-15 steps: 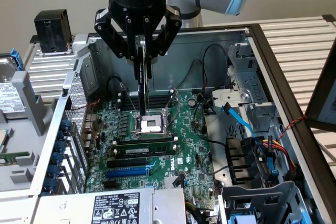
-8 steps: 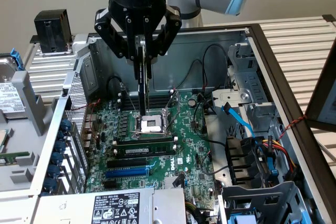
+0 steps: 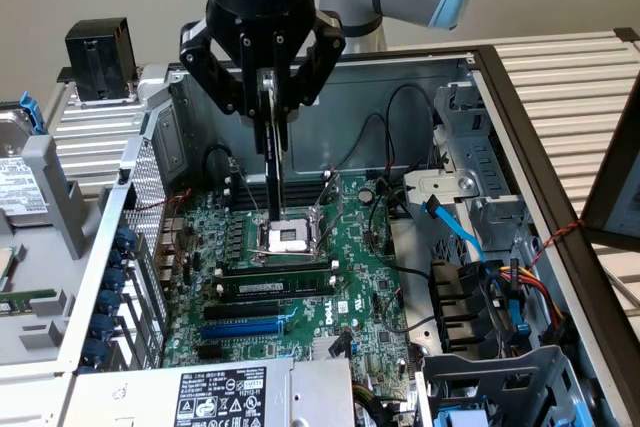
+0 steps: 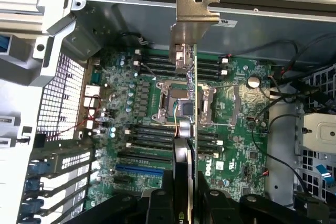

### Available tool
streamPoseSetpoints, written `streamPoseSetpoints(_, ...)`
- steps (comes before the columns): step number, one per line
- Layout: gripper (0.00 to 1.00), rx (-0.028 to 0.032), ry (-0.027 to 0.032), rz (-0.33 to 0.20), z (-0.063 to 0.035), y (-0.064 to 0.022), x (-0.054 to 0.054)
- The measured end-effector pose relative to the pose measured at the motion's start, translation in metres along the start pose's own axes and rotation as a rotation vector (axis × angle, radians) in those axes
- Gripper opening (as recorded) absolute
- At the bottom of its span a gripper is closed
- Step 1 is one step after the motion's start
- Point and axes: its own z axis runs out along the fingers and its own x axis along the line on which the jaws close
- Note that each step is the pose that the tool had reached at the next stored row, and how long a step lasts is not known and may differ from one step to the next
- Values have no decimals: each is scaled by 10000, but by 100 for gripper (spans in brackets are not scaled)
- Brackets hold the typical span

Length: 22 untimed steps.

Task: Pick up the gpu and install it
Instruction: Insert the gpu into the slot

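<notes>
With my gripper (image 3: pixel 268 105) clamped on the gpu (image 3: pixel 272 167), which hangs edge-on just below it over the motherboard (image 3: pixel 360 277) (clear of it, I judge), I'd hold the card plumb and line its edge with the blue slot (image 3: pixel 245 328) before pressing.

The gripper (image 3: pixel 268 97) clamps the gpu (image 3: pixel 272 162) between its fingers, the card hanging upright and edge-on inside the open computer case (image 3: pixel 420 72). Its lower end lines up with the processor socket (image 3: pixel 285 239) near the middle of the green motherboard (image 3: pixel 370 277). A memory stick (image 3: pixel 275 288) sits in a slot just beyond the socket, toward the case's near edge.
</notes>
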Motion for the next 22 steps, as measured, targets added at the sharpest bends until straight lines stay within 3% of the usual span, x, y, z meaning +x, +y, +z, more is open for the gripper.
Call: streamPoseSetpoints(22, 27, 60, 539, -3970, 13, -2, 0)
